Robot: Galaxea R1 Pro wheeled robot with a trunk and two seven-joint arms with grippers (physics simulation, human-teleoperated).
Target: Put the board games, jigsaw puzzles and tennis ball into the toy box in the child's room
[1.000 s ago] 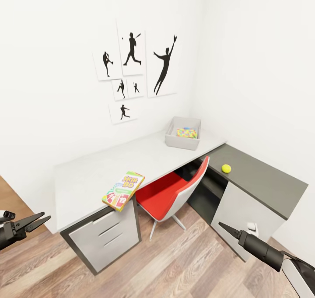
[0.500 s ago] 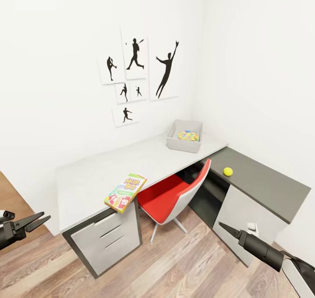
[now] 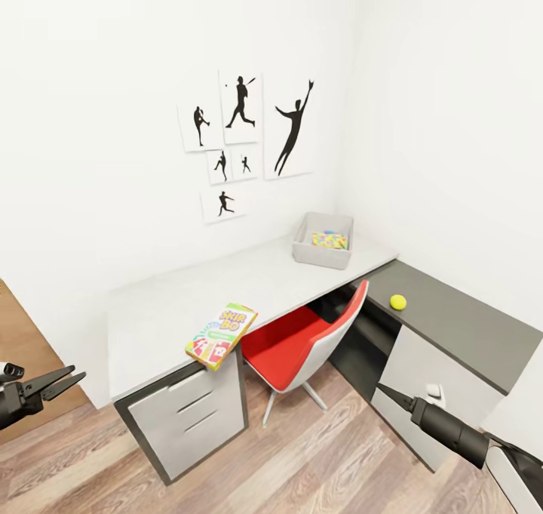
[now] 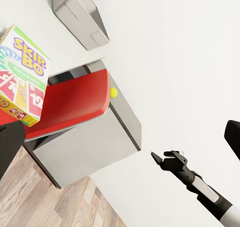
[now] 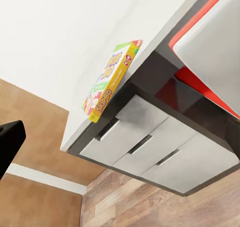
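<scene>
The whole head view has slid since 1 second ago: the wall pictures [image 3: 249, 140] and the table [image 3: 173, 310] now sit further right and lower, which reads as the camera and base turning rather than any object moving. Both arms keep their earlier poses at the lower edges.

Taking the table as landmark: the Skip-Bo game [image 3: 222, 335] lies flat at its front edge, above the 3-drawer unit [image 3: 188, 423], with one corner overhanging, probably handy for a pinch from the front. The toy box [image 3: 323, 240] sits at the table's far end by the wall corner, and bright puzzle pieces [image 3: 329, 239] already show inside it. The tennis ball [image 3: 397, 301] rests not on the table but on the lower dark cabinet [image 3: 452, 329] adjoining that end. A red chair [image 3: 302, 344] is tucked under the table between drawers and cabinet.

The left gripper [image 3: 68, 380] is empty with its fingers spread. The right gripper [image 3: 386, 390] is empty too, its fingers spread open. Both are carried low, clear of the furniture, likely for travel.
</scene>
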